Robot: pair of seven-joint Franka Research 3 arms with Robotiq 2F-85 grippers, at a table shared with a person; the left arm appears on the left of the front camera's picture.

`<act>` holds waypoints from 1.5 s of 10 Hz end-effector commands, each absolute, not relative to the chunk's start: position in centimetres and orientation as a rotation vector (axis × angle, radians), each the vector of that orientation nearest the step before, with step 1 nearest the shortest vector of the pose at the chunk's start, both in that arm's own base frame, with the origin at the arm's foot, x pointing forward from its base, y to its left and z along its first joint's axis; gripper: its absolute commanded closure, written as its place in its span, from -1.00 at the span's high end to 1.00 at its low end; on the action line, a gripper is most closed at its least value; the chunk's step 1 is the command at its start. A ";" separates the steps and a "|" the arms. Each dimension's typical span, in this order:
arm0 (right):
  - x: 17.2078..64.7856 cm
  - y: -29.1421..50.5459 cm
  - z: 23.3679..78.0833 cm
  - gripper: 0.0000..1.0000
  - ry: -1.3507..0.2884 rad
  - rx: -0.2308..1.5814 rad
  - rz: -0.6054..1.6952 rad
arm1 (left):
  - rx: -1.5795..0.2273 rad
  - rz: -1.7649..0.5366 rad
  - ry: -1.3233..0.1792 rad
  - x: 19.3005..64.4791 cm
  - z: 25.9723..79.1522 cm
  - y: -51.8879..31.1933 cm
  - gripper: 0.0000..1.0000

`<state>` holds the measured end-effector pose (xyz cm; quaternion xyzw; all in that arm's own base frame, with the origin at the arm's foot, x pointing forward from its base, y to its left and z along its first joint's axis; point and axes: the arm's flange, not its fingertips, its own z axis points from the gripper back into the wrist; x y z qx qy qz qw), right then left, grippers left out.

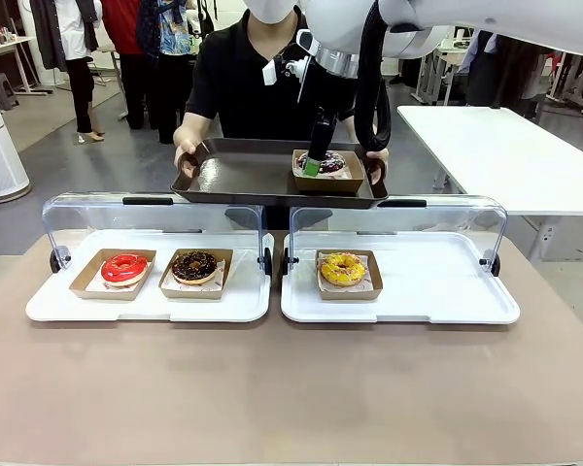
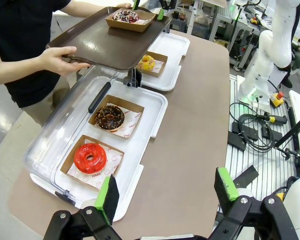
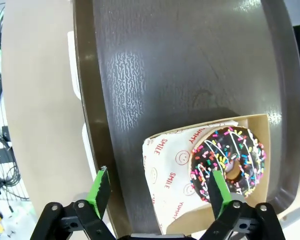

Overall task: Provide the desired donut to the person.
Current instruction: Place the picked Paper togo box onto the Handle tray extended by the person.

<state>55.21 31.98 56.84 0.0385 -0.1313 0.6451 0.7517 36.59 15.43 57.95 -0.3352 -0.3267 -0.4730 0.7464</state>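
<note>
Green-padded right tool point(image 3: 160, 192) hangs with jaws wide over the brown tray point(image 1: 243, 175), one pad above the sprinkled donut point(image 3: 229, 162), which sits boxed at the tray's right end. The person point(image 1: 238, 83) holds both tray ends. Beneath the tray, raised clear lids point(image 1: 155, 209) front the yellow donut point(image 1: 342, 268), chocolate donut point(image 1: 194, 266) and red donut point(image 1: 124, 268) on the tabletop point(image 1: 291, 388). Left tool point(image 2: 166, 192), also wide, hovers well away from the tray.

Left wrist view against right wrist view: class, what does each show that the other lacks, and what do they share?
Left wrist view: red donut, chocolate donut and yellow donut, plus the person's hand gripping the brown tray. Right wrist view: legible SMILE print on the paper liner. Both: that tray carrying the sprinkled donut.
</note>
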 end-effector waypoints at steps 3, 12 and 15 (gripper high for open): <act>54.2 31.1 56.9 1.00 -0.281 0.118 1.441 | -0.737 -1.036 -0.720 36.5 58.1 15.4 1.00; 38.5 10.9 59.8 1.00 -0.190 -0.015 1.401 | -0.737 -1.036 -0.720 36.5 58.1 15.4 1.00; 37.6 8.8 58.3 1.00 -0.175 -0.019 1.367 | -0.737 -1.036 -0.720 36.5 58.1 15.4 1.00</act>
